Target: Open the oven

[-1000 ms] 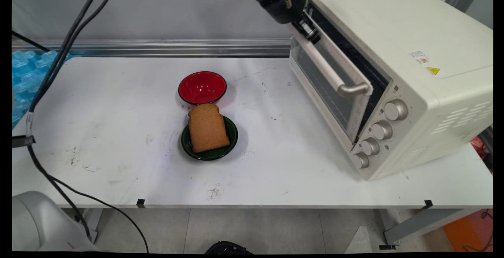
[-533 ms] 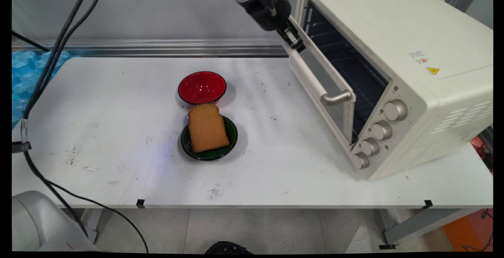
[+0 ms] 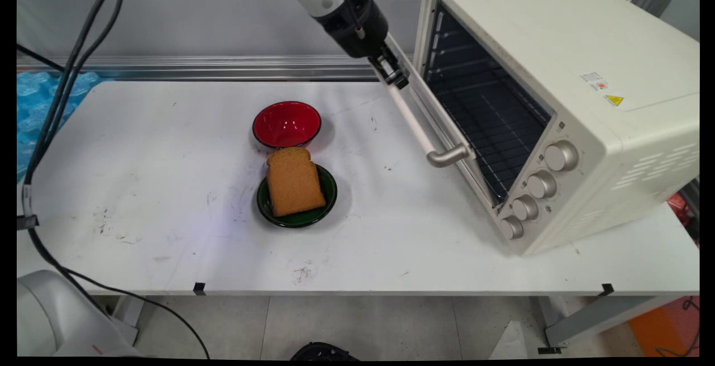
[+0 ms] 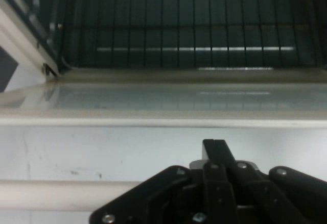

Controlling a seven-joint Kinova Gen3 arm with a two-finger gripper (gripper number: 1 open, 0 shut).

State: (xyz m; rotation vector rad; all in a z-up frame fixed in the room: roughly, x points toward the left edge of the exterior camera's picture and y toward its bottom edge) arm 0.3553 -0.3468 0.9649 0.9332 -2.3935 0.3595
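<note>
A: Where's the gripper (image 3: 397,77) rn?

B: Up at the far end of the oven door handle (image 3: 423,131), jaws shut against the handle bar. In the hand view the black linkage (image 4: 214,193) sits right over the pale bar (image 4: 66,196), fingers together w/ nothing between them.

A: Door (image 3: 441,114)?

B: Partly down, hinged at the bottom, tilted out to the left toward the table (image 3: 167,232) middle. Its top edge w/ the handle hangs over the table, not touching it. The toaster oven (image 3: 586,103) sits on the right side of the table; cavity open, wire rack (image 3: 491,126) visible inside. Hand view looks over the door's glass (image 4: 168,99) into the rack bars (image 4: 204,25).

A: Anything close to the door's edge?

B: Red bowl (image 3: 287,124) is left of the door, well apart from it. Just near of it a green plate (image 3: 327,187) w/ a slice of toast (image 3: 294,181) lying on it; the toast's far edge overhangs the plate rim next to the bowl. Bare table between the plate and the oven front.

A: Rest of the room?

B: Left half of the table is bare apart from scuffs. Black cables (image 3: 61,109) hang down the left side, over the table's left edge. The oven's near right corner is close to the table's near edge; four knobs (image 3: 536,184) face near-left.
</note>
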